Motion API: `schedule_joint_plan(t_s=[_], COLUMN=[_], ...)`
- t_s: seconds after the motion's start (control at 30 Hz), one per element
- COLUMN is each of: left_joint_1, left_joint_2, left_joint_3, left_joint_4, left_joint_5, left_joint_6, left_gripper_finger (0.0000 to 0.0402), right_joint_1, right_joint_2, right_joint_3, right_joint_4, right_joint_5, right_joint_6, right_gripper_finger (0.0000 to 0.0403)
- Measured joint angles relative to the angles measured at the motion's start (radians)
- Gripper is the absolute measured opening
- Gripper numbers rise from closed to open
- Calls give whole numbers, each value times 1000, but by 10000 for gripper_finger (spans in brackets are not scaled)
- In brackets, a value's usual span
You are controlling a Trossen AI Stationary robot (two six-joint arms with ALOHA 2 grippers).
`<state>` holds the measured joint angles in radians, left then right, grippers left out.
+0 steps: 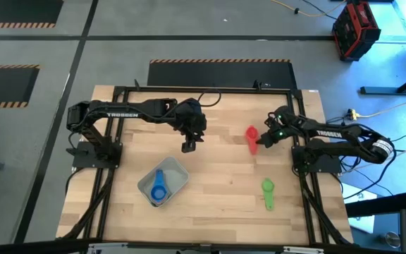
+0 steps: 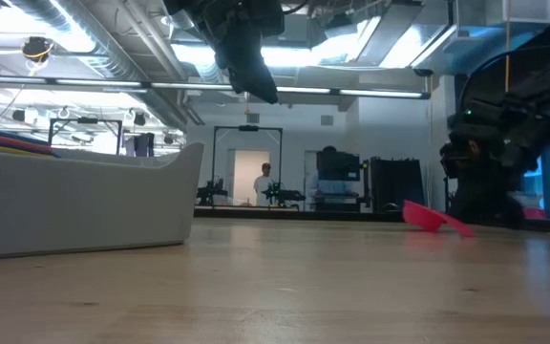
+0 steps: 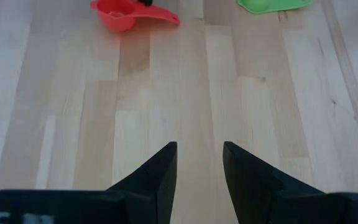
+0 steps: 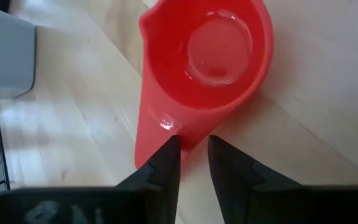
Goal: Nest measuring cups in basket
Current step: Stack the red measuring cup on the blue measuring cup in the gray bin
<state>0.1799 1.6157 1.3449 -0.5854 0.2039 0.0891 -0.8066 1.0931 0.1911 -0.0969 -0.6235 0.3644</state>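
Closest in, the basket [image 1: 177,168] near the table's front-left holds a nested stack, blue cup [image 1: 158,188] on top. Left gripper [image 1: 188,147] hangs released above mid-table, carrying nothing. Right gripper [image 4: 193,151] is part open at the pink-red cup [image 1: 251,137] handle toward the right edge. Green cup [image 1: 267,192] waits front-right: 2 cups seem left.

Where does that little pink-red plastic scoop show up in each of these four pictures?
High view: pink-red plastic measuring cup, right of centre, at the right claw.
Low view: right side, lying on the tabletop.
Left wrist view: top left.
Right wrist view: fills the top, handle at the claw's fingers.
Shared landmark: the green plastic measuring cup, also in the left wrist view.
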Motion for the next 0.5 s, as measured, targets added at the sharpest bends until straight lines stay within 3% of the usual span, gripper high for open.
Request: schedule_joint_plan(t_s=[0.5], left_joint_1=[0], left_joint_2=[0], left_joint_3=[0], left_joint_4=[0], left_joint_5=[-1], left_joint_6=[-1], left_gripper_finger=[124], right_joint_1=[0], right_joint_2=[0], right_joint_3=[-19], right_joint_4=[96], right_joint_5=[0], right_joint_6=[99], right_gripper_finger=[87])
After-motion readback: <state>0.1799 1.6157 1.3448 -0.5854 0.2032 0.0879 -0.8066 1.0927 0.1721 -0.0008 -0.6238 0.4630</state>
